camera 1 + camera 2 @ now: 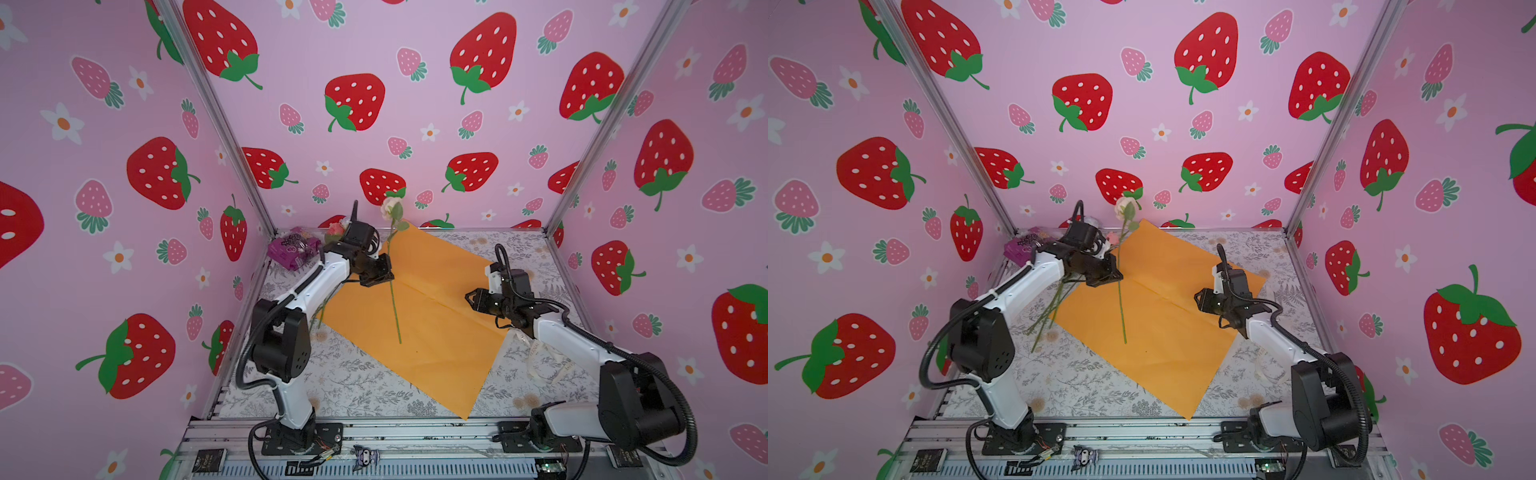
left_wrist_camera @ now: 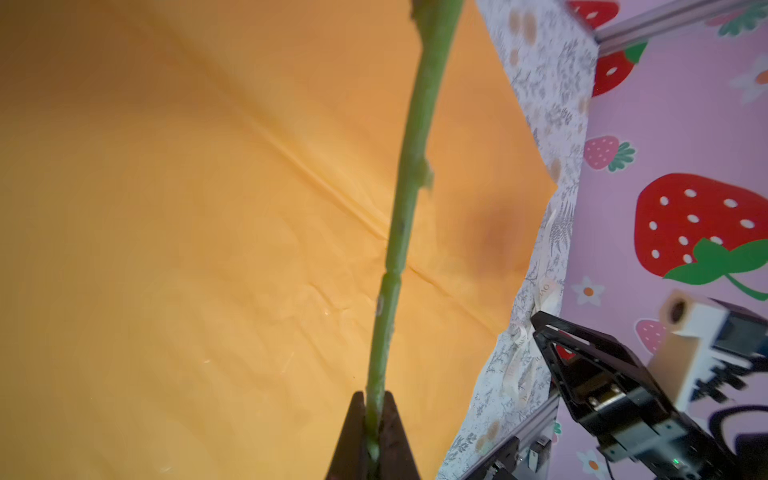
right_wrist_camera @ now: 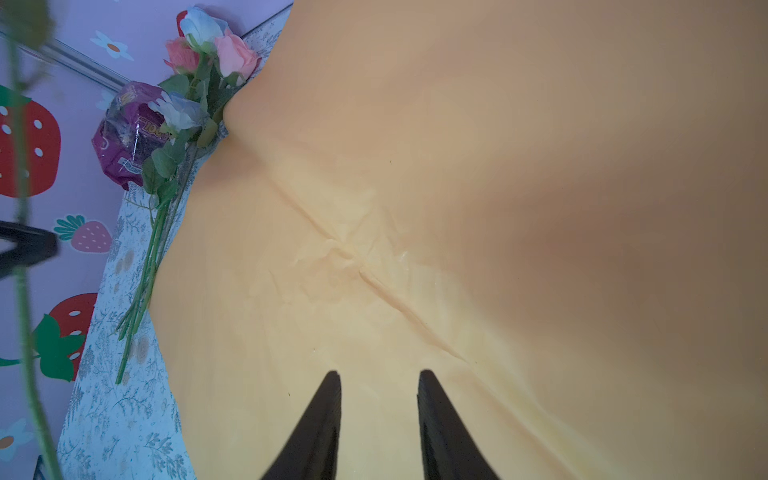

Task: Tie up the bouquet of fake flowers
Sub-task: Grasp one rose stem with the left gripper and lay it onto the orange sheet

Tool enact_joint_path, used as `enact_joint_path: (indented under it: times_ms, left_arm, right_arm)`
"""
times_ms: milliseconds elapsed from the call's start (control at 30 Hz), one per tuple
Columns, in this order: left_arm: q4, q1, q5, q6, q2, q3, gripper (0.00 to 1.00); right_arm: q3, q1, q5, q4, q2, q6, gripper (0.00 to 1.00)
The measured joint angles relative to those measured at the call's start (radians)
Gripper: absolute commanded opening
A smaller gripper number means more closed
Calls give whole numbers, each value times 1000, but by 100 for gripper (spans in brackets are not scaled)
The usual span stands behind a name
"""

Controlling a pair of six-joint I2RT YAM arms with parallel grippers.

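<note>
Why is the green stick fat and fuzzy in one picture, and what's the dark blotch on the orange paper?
Left wrist view: the rose stem sits close to the lens, so it looks huge and soft. Right wrist view: the blotch is a brownish shadow on the orange paper. Both top views: stem thin and crisp.

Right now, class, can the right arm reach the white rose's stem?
Probably yes: the stem hangs exposed over the orange wrapping paper, nothing between it and the right arm's open jaws.
</note>
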Motion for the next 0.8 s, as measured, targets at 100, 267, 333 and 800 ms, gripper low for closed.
enact_joint_path:
  times_ms: [100, 267, 333, 800]
  left_arm:
    - [20, -68, 13, -77, 120, 33, 0]
    - [28, -114, 0, -151, 217, 100, 0]
    - [33, -115, -19, -173, 220, 100, 0]
    - [42, -140, -113, -167, 351, 137, 4]
  right_arm:
    - [-2, -1, 6, 0, -5, 0, 35]
    - [-21, -2, 16, -3, -27, 0, 36]
    - [-31, -2, 19, -4, -39, 0, 36]
    - [-57, -2, 12, -2, -40, 2, 38]
